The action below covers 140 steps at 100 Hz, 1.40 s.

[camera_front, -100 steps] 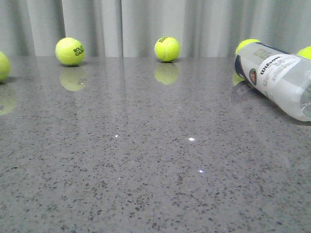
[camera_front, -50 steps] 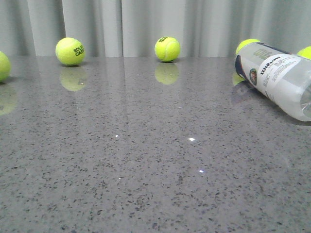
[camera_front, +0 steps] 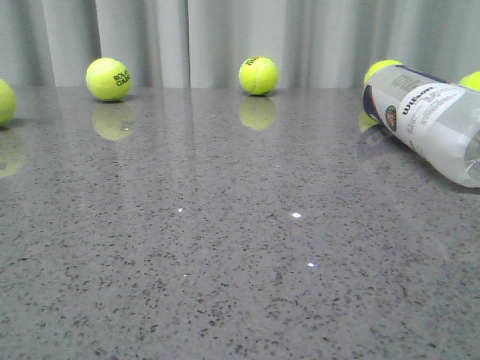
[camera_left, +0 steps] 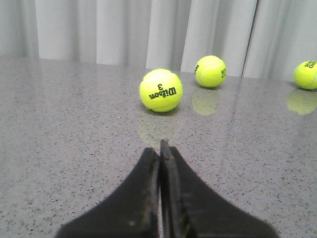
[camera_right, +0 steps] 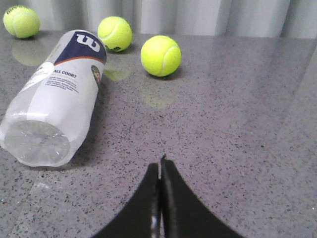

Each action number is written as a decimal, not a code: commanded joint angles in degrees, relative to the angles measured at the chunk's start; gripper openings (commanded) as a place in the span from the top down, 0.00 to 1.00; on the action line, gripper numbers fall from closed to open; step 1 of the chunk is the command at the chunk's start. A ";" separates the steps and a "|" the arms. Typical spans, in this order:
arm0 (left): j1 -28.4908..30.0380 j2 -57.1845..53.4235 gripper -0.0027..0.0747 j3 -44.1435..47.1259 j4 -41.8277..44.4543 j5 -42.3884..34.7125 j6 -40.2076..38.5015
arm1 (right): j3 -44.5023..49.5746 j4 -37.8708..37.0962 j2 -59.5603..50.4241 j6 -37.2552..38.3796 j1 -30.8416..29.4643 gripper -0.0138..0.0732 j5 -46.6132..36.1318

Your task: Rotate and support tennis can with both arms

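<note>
Front view: a grey speckled worktop point(camera_front: 225, 247) was recorded before pale curtains point(camera_front: 225, 37). The tennis can point(camera_front: 427, 124) was seen lying on its side at the far right, its labelled end turned toward the curtains and its clear end cut off by the frame edge. Three tennis balls were noted along the back and left: one at the left edge point(camera_front: 4, 103), one printed ball point(camera_front: 108, 79) and one near the centre point(camera_front: 258, 76). Two more point(camera_front: 379, 70) point(camera_front: 471, 80) were partly hidden behind the can. Neither arm was shown here.

Left wrist view: the left pincer point(camera_left: 160, 148) was shown with its black fingers pressed together, nothing held between them. A ball marked "Wilson 3" point(camera_left: 161, 89) lay ahead of the tips, well apart from them. The can was not shown.

Right wrist view: the right pincer point(camera_right: 160, 166) was likewise shown closed tight and empty. The can was seen whole here, apart from the tips, with its clear open-looking end point(camera_right: 34, 144) nearest. Two balls point(camera_right: 115, 33) point(camera_right: 160, 55) lay just beyond its labelled end.
</note>
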 commanded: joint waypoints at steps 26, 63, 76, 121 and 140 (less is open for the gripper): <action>0.07 -1.96 0.99 2.49 -0.19 -4.45 -0.01 | -17.04 2.35 20.35 -0.50 -0.23 0.67 9.40; 0.07 -1.96 0.99 2.49 -0.19 -4.45 -0.01 | -37.10 10.23 37.07 -3.30 -0.23 0.12 22.15; 0.07 -1.96 0.99 2.49 -0.19 -4.45 -0.01 | -43.33 17.65 43.72 -6.42 -0.23 0.12 27.66; 0.07 -1.96 0.99 2.49 -0.19 -4.45 -0.01 | -58.99 29.69 68.73 -11.03 0.47 0.12 34.34; 0.07 -1.96 0.99 2.49 -0.19 -4.45 -0.01 | -64.58 29.77 78.88 -11.03 2.54 0.12 35.11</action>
